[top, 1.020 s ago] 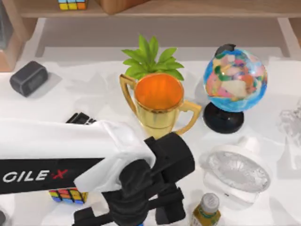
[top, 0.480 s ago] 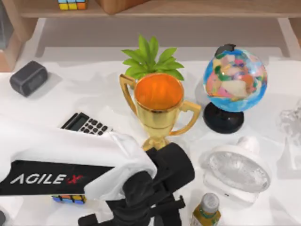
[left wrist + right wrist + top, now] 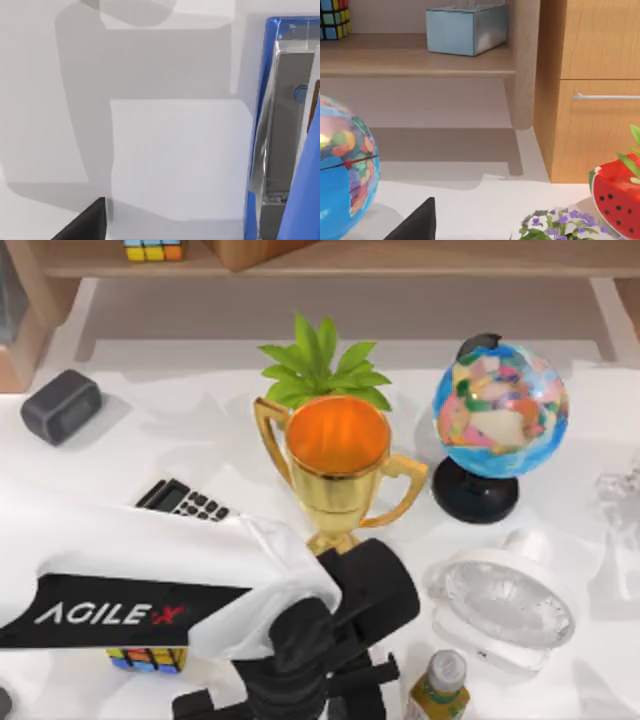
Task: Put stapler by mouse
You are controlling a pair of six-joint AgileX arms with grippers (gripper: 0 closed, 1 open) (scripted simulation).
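Stapler point(image 3: 280, 150) cut off beside left claw point(image 3: 300, 710)

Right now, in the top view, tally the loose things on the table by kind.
Trophy: 1
Globe: 1
Plant: 1
Calculator: 1
Rubik's cube: 1
Fan: 1
Bottle: 1
Dark grey box: 1
Unclear things cut off at the edges: 2
Total: 10

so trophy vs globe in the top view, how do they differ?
The trophy is shiny gold with two handles and an open orange-lined cup; the globe is a closed, many-coloured ball. The trophy stands mid-table, the globe to its right on a black base. Both are upright.
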